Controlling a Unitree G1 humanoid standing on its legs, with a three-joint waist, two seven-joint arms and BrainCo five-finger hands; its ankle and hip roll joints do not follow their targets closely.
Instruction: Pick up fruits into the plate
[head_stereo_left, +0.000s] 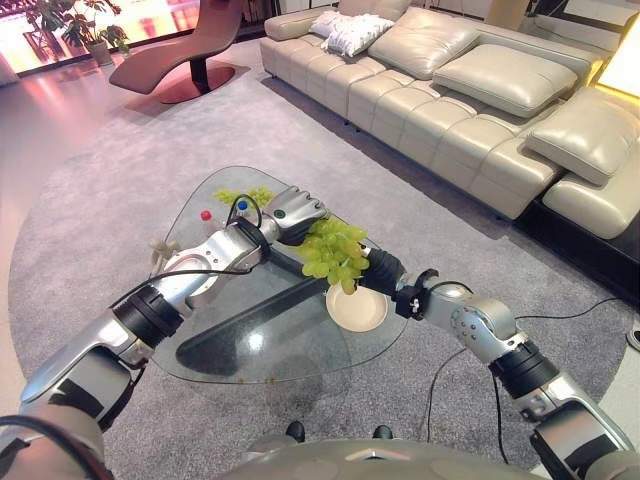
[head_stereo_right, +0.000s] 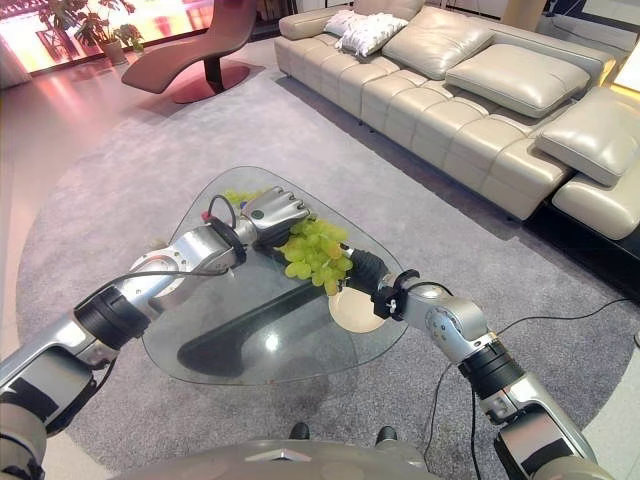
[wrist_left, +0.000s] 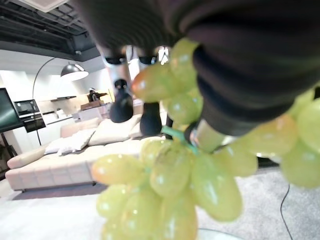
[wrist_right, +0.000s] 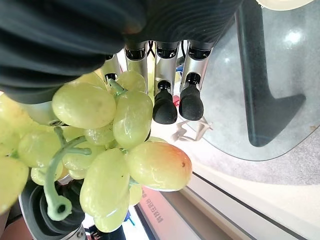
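Grapes (head_stereo_left: 335, 250) gripped between both hands' fingers (wrist_right: 165, 102), above the plate (head_stereo_left: 357, 306).

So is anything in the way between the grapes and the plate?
Nothing visible blocks the way. The bunch of green grapes hangs between the left hand and the right hand, right over the far edge of the cream plate on the glass table. Only air shows between the grapes and the plate.

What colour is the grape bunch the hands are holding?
Yellow-green, one grape blushed orange-red; the grape bunch shows best in the right wrist view.
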